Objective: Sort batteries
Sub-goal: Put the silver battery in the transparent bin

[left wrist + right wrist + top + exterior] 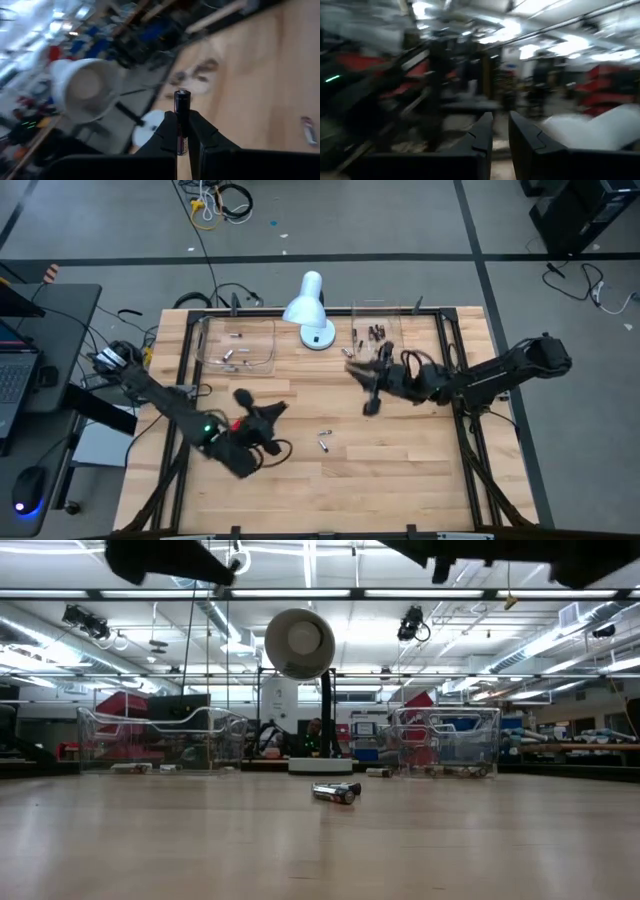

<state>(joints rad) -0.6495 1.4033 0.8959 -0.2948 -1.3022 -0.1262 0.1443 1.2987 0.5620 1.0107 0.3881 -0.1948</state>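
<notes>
My left end effector [182,134] grips a dark battery [181,117] upright between its fingers; right end effector [500,131] narrow, surroundings blurred.

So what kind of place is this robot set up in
Probably a lab or workshop: long ceiling strip lights overhead, shelving with equipment behind the wooden table, and a laptop with loose cables nearby.

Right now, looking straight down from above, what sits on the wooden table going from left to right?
Left clear tray → left end effector → white desk lamp → loose batteries → right end effector → right clear tray.
</notes>
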